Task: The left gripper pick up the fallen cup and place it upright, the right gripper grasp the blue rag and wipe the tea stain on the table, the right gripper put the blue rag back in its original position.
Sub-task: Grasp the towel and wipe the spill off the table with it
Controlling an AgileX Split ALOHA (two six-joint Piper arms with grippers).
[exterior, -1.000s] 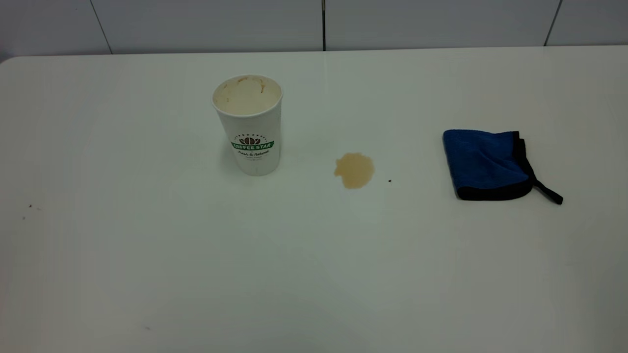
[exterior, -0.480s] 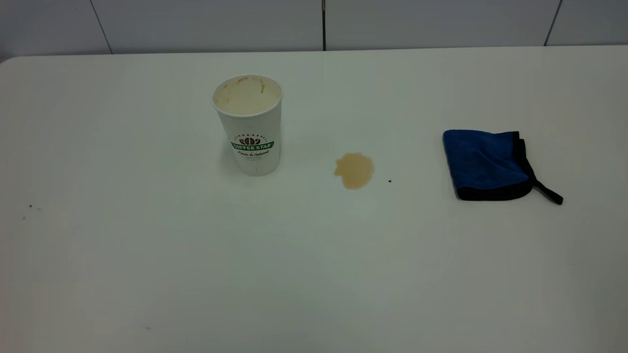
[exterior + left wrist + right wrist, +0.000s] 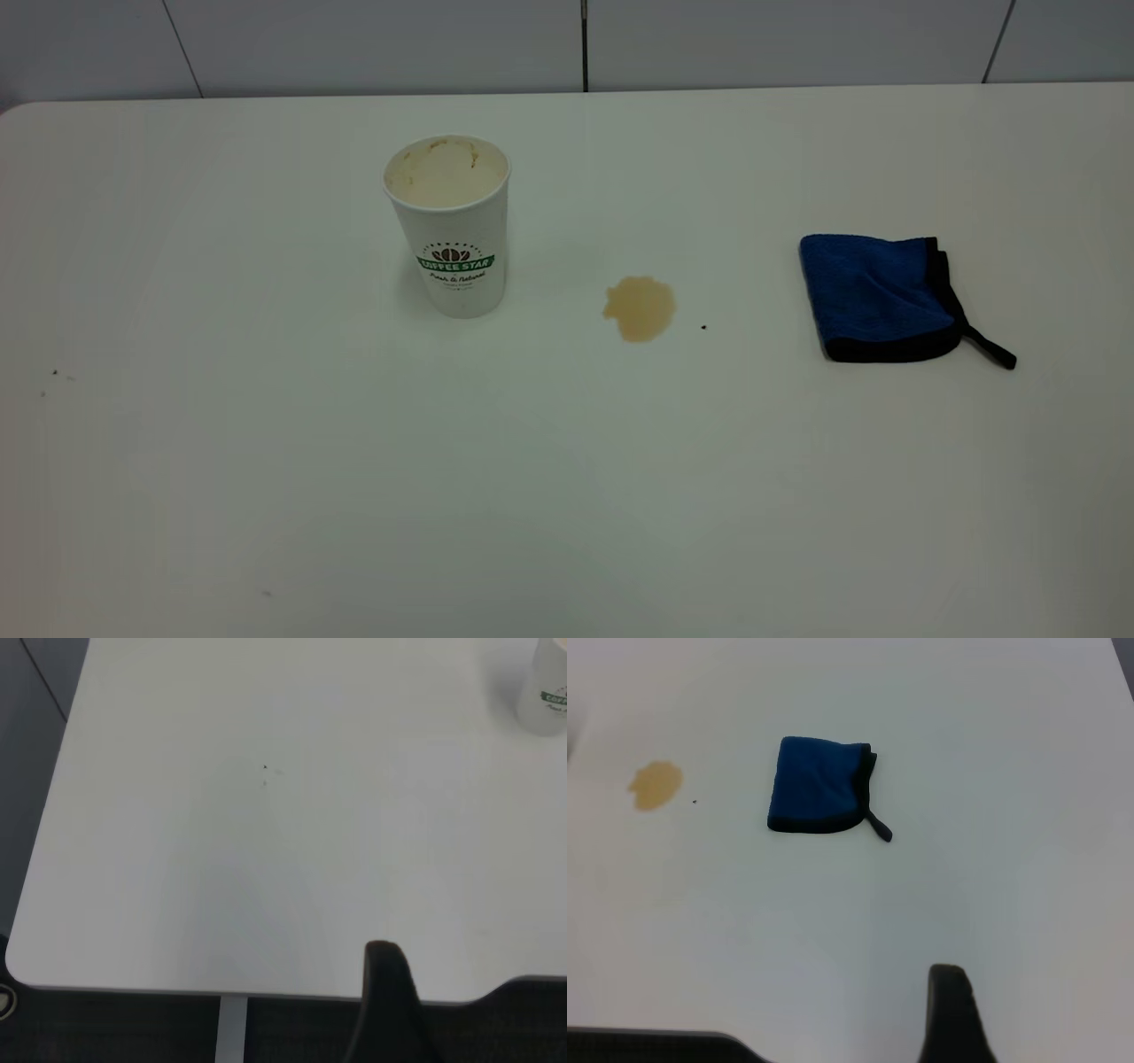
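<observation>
The cup [image 3: 452, 226] stands upright on the table [image 3: 567, 496], left of centre, mouth up, logo facing the exterior camera. Its lower part also shows in the left wrist view [image 3: 549, 691]. The tea stain [image 3: 640, 307] lies to the cup's right, and shows in the right wrist view [image 3: 655, 785]. The blue rag [image 3: 877, 297] lies folded farther right, loop tail pointing right, also in the right wrist view [image 3: 818, 784]. Neither gripper shows in the exterior view. Only a dark part of the left gripper [image 3: 385, 1010] shows, back near the table edge, far from the cup. The right gripper [image 3: 952, 1014] is likewise far from the rag.
A tiny black speck [image 3: 703, 327] lies just right of the stain. A few dark specks [image 3: 53, 374] sit near the table's left side. A grey tiled wall [image 3: 585, 44] runs behind the table's far edge.
</observation>
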